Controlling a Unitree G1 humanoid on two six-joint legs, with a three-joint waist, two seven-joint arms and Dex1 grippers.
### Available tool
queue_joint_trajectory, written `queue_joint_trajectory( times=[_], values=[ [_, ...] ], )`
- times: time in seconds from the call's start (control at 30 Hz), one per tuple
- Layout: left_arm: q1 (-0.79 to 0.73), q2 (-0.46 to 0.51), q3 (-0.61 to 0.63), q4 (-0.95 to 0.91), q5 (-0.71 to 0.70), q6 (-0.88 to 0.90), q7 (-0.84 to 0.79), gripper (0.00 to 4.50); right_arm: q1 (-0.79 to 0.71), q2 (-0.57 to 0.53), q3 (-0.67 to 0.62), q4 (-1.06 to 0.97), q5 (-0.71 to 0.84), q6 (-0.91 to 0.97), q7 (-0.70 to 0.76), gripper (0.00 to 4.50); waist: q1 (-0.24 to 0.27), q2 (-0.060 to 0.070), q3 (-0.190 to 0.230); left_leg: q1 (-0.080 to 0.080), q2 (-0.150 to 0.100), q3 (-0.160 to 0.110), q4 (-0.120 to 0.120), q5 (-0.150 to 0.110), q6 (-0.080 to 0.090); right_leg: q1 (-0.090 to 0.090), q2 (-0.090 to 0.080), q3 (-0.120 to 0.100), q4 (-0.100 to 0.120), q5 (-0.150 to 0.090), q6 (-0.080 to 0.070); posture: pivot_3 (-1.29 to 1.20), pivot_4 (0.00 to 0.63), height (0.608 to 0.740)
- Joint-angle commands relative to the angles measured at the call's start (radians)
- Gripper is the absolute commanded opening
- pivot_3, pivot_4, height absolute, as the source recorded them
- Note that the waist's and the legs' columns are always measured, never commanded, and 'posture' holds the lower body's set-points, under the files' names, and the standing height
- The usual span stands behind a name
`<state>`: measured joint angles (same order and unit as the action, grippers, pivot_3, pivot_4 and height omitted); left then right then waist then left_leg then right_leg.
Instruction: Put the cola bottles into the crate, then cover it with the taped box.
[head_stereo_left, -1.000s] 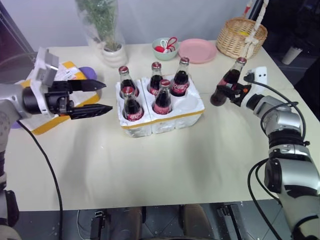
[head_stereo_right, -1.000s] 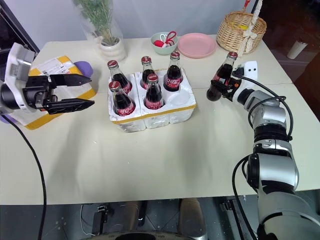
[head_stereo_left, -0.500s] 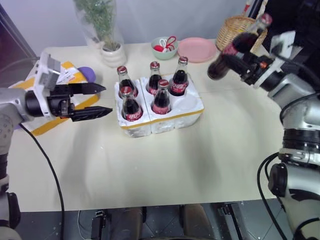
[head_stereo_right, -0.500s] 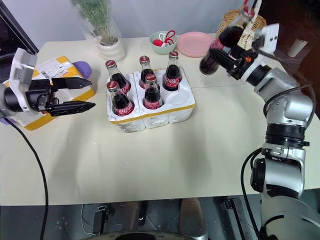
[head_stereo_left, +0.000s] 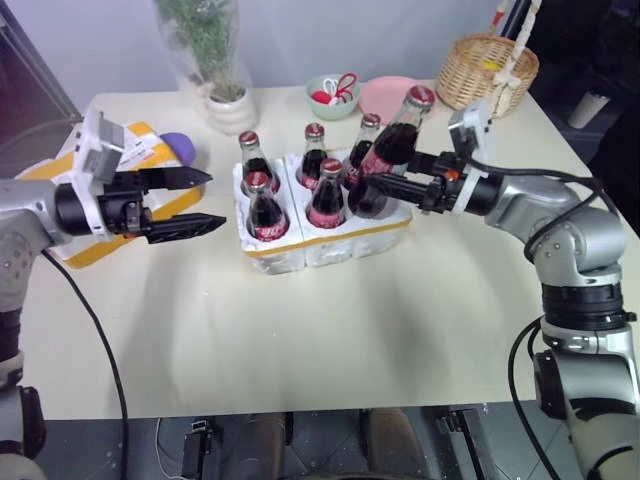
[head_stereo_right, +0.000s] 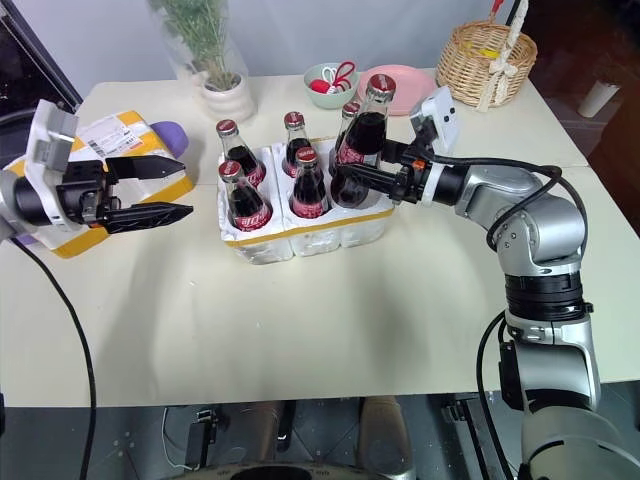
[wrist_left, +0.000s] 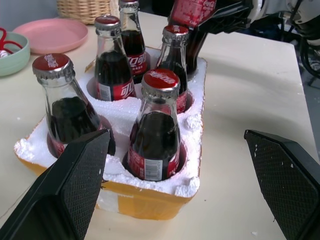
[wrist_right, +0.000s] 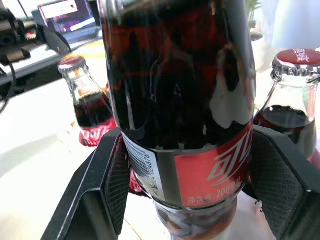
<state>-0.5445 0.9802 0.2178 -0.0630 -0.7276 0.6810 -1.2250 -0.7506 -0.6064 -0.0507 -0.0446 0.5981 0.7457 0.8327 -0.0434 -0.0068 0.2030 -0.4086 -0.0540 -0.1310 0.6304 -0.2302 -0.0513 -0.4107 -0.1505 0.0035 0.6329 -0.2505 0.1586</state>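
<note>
A cream bench (head_stereo_left: 330, 330) carries the crate (head_stereo_left: 325, 235), where five bottles (head_stereo_left: 262, 208) stand in their wells and the near right well is empty. The right hand (head_stereo_left: 375, 190) is clenched on the sixth bottle (head_stereo_left: 392, 150), tilted just above that well, probably so its base can drop straight in. The left hand (head_stereo_left: 205, 197) hangs released beside the crate over the taped box (head_stereo_left: 135, 150), likely kept clear until the box must go on as the cover.
</note>
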Motion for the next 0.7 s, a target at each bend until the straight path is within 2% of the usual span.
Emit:
queue_joint_trajectory(
  times=[0.03, 0.2, 0.4, 0.43, 0.5, 0.7],
  values=[
    [0.005, 0.008, 0.035, -0.034, 0.0, -0.019, 0.008, 4.5, -0.009, 0.006, 0.014, 0.021, -0.043, -0.048, 0.001, 2.73, -0.001, 0.0, 0.0, 0.0, 0.0, 0.0, 0.0, 0.0, 0.0, 0.0, 0.0, 0.0, 0.0, 0.0, 0.0, 0.0, 0.15, 0.737],
    [0.01, 0.008, 0.037, -0.039, 0.002, -0.023, 0.015, 4.5, -0.047, 0.023, -0.001, 0.098, -0.063, -0.061, -0.005, 2.73, -0.001, 0.0, 0.0, 0.0, 0.0, 0.0, 0.0, 0.0, 0.0, -0.001, 0.0, 0.0, 0.0, 0.0, 0.0, 0.0, 0.15, 0.737],
    [0.021, 0.005, 0.028, -0.042, 0.009, -0.038, 0.016, 4.5, -0.029, -0.004, 0.068, 0.126, -0.118, -0.051, 0.058, 2.73, -0.001, 0.0, 0.0, -0.001, 0.0, 0.0, 0.0, 0.0, 0.0, -0.001, 0.0, 0.0, 0.0, 0.0, 0.0, 0.0, 0.15, 0.737],
    [0.025, 0.006, 0.026, -0.042, 0.014, -0.043, 0.015, 4.5, -0.03, -0.005, 0.071, 0.125, -0.119, -0.046, 0.062, 3.77, -0.001, 0.0, 0.0, -0.001, 0.0, 0.0, 0.0, 0.0, 0.0, -0.001, 0.0, 0.0, 0.0, 0.0, 0.0, 0.0, 0.15, 0.737],
    [0.041, 0.011, 0.021, -0.045, 0.031, -0.06, 0.012, 4.5, -0.033, -0.008, 0.06, 0.107, -0.108, -0.036, 0.073, 4.43, -0.002, 0.0, 0.0, 0.0, 0.0, 0.0, 0.0, 0.0, 0.0, -0.001, 0.0, 0.0, 0.0, 0.0, 0.0, 0.0, 0.15, 0.737],
    [0.101, 0.019, 0.05, -0.055, 0.068, -0.093, 0.032, 4.5, -0.02, -0.08, -0.017, -0.004, -0.029, 0.024, 0.123, 4.43, 0.001, 0.0, 0.0, 0.0, 0.0, 0.0, 0.0, 0.0, 0.0, -0.001, 0.0, 0.0, 0.0, 0.0, 0.0, 0.0, 0.15, 0.737]
  ],
)
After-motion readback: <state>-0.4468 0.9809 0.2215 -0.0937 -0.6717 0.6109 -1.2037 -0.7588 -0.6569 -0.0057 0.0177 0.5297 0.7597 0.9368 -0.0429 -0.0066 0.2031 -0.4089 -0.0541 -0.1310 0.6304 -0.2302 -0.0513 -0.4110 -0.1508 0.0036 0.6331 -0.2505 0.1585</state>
